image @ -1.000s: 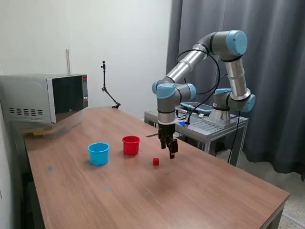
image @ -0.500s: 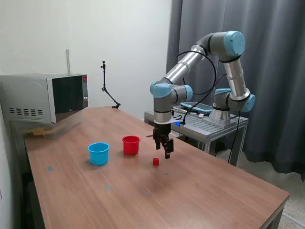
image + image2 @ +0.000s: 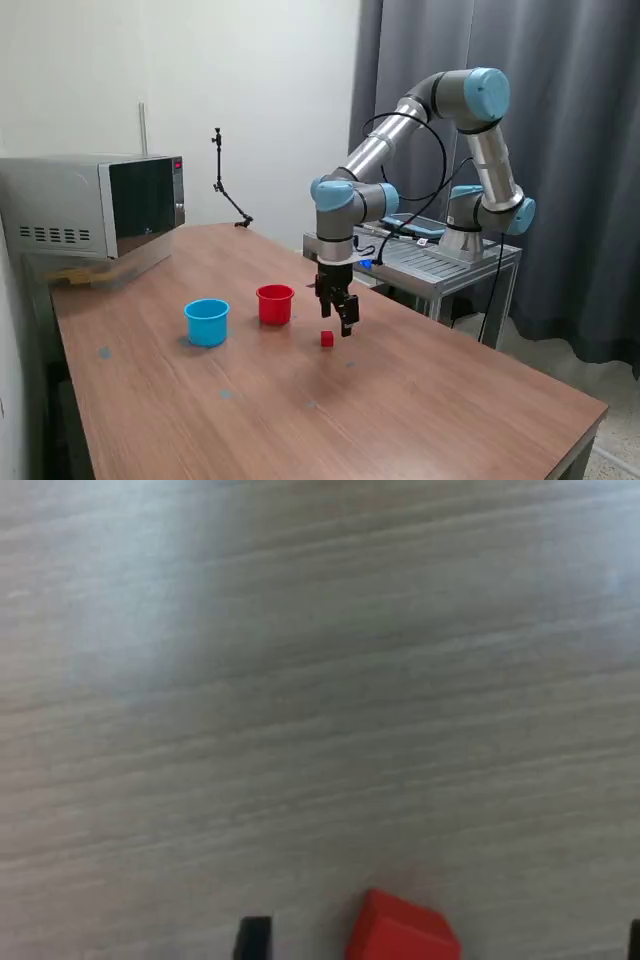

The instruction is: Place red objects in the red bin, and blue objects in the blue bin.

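On the long wood-grain table (image 3: 420, 400), seen whole only in the exterior view, a grey box-shaped microwave (image 3: 95, 205) is set at the far corner, towards that view's left. The silver-and-blue jointed arm (image 3: 470, 130) is bent down over the middle of the table. Two round plastic cups with rims are stood upright side by side, openings up: the light-blue cup (image 3: 207, 321) to the exterior view's left, the red cup (image 3: 275, 303) just beside it. The black two-finger gripper (image 3: 343, 322) is held above the table, pointing down, with nothing gripped. A tiny solid red cube (image 3: 327, 339) is seen resting on the wood, just below the gripper and near the red cup. Only the wrist view shows pale wood grain up close, the cube (image 3: 403, 930) cut by the frame edge, and two dark fingertips (image 3: 253, 938), one on each side of it, apart. The jaws appear parted; how far cannot be told.
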{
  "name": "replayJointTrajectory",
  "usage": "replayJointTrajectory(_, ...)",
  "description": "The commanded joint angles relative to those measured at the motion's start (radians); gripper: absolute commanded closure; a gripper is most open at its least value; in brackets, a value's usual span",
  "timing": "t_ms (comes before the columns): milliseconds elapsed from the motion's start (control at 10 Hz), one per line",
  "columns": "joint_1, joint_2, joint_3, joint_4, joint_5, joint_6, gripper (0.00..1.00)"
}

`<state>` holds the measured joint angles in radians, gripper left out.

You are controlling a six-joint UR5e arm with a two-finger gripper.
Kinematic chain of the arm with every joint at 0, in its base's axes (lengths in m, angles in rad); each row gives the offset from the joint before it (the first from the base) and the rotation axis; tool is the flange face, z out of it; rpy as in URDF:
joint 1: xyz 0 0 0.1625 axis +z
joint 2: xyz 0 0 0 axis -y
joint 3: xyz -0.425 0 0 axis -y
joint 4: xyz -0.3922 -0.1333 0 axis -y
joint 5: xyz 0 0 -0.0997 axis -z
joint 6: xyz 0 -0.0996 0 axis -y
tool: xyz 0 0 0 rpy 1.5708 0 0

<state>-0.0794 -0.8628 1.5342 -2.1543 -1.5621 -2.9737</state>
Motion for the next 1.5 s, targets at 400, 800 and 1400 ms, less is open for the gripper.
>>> replayJointTrajectory(400,0.006,0.071,-0.072,0.014,-0.001,0.140,0.00)
replayJointTrajectory(800,0.006,0.080,-0.060,0.022,-0.004,0.177,0.00)
replayJointTrajectory(1400,-0.006,0.085,-0.057,0.021,-0.007,0.179,0.00)
